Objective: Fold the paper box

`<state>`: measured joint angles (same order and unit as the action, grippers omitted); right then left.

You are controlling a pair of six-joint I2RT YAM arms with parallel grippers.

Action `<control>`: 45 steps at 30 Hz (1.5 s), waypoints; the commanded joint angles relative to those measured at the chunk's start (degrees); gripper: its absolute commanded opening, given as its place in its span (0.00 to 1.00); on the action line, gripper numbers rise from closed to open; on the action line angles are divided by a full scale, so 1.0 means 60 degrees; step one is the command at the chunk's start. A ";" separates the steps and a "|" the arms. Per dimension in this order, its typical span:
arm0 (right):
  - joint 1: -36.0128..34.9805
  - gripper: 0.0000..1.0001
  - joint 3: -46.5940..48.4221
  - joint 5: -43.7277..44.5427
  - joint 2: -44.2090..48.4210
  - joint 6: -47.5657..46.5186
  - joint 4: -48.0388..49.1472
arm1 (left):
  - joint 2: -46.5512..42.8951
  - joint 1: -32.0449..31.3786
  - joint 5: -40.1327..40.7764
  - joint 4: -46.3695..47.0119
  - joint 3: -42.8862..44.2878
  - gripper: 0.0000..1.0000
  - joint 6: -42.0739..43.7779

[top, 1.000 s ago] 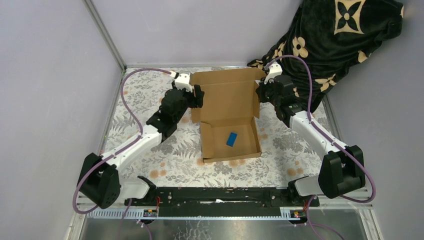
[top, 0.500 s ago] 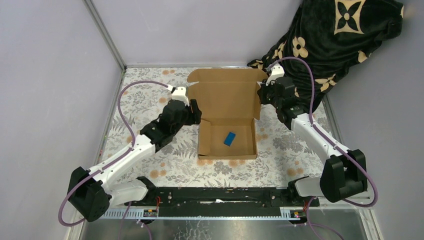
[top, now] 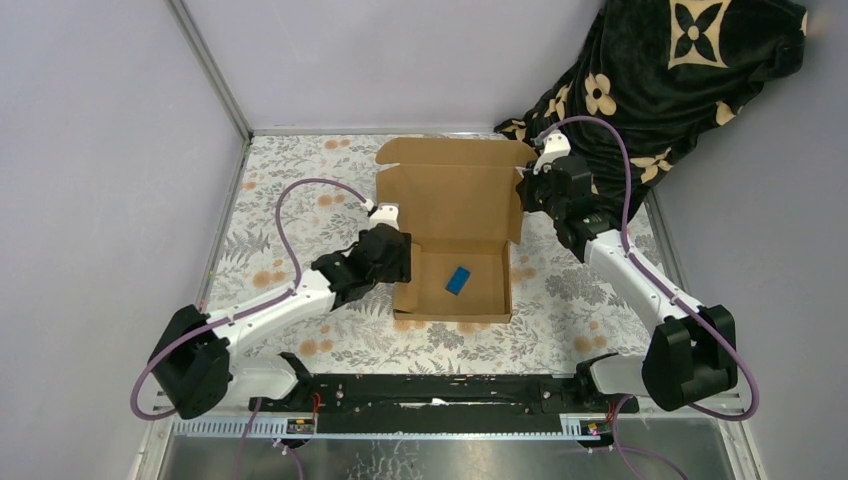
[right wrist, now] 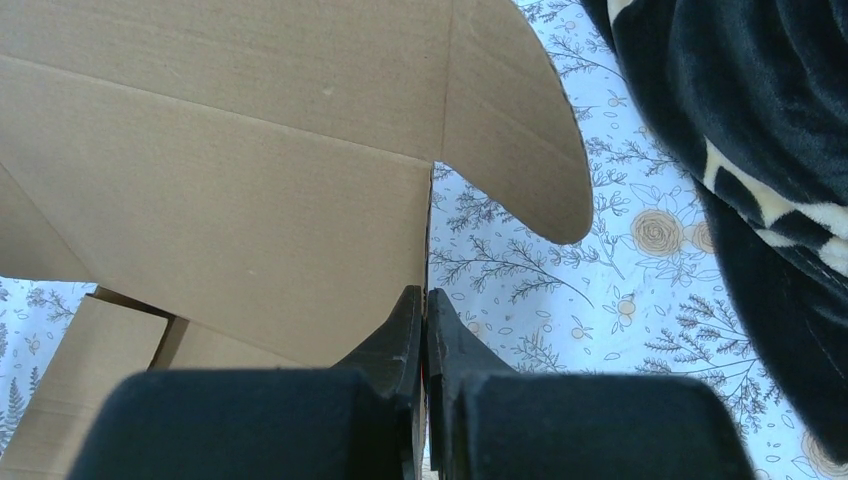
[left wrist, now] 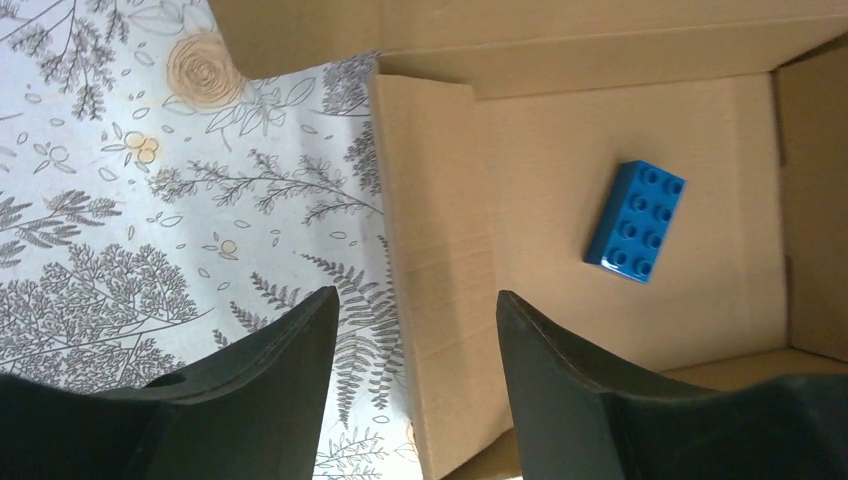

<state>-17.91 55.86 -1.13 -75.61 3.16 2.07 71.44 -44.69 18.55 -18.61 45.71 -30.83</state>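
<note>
paper box (top: 455,235): brown corrugated card, shallow rectangular tray, lid upright, centre of floral-print bench (top: 300,200); studded blue brick (top: 459,280) inside; left gripper (top: 402,262) jaws spread astride left wall; right gripper (top: 523,192) jaws pressed together at lid's right edge

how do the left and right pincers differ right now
The left pincer is open; the right pincer is shut. The left straddles the box's low left wall; the right sits at the raised lid's right edge. Both are black and at the box.
</note>
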 commanded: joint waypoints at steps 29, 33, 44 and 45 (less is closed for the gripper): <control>-0.0091 0.00 -0.0459 -0.0205 0.0508 0.0008 0.0456 | 0.2598 -0.0066 0.0952 0.0575 0.0130 0.28 -0.0073; -0.0091 0.00 -0.0574 -0.0056 0.0655 -0.0021 0.0424 | 0.2852 -0.0238 0.1457 0.0298 0.0288 0.21 -0.0035; -0.0091 0.00 -0.0498 0.0446 0.0642 -0.0123 0.0191 | 0.3652 -0.0722 0.3046 -0.0621 0.0862 0.14 -0.0125; -0.0091 0.01 -0.0440 0.0451 0.0617 -0.0079 0.0140 | 0.3603 -0.0716 0.3059 -0.0566 0.0813 0.13 -0.0123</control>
<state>-17.96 52.62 -0.54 -72.77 3.31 3.33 92.40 -48.53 32.03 -20.14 50.13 -31.46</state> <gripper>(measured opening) 0.025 0.147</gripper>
